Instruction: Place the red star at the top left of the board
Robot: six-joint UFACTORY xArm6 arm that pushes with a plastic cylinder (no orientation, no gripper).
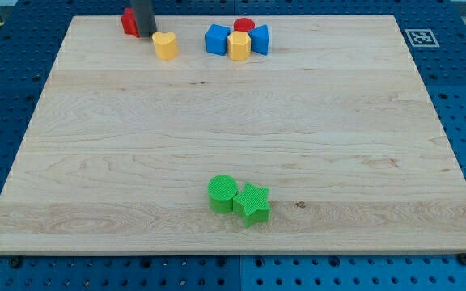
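The red star [128, 21] lies near the board's top edge, left of centre, partly hidden by my rod. My tip [146, 35] rests just to the right of the red star, touching or nearly touching it. A yellow heart [165, 45] lies just right of and below my tip.
A cluster sits at the top centre: a blue cube [217, 39], a yellow hexagonal block [239, 45], a red cylinder [244, 26] and a blue block [260, 39]. A green cylinder [222, 192] and a green star [252, 203] touch near the bottom centre. The wooden board [95, 162] lies on a blue pegboard.
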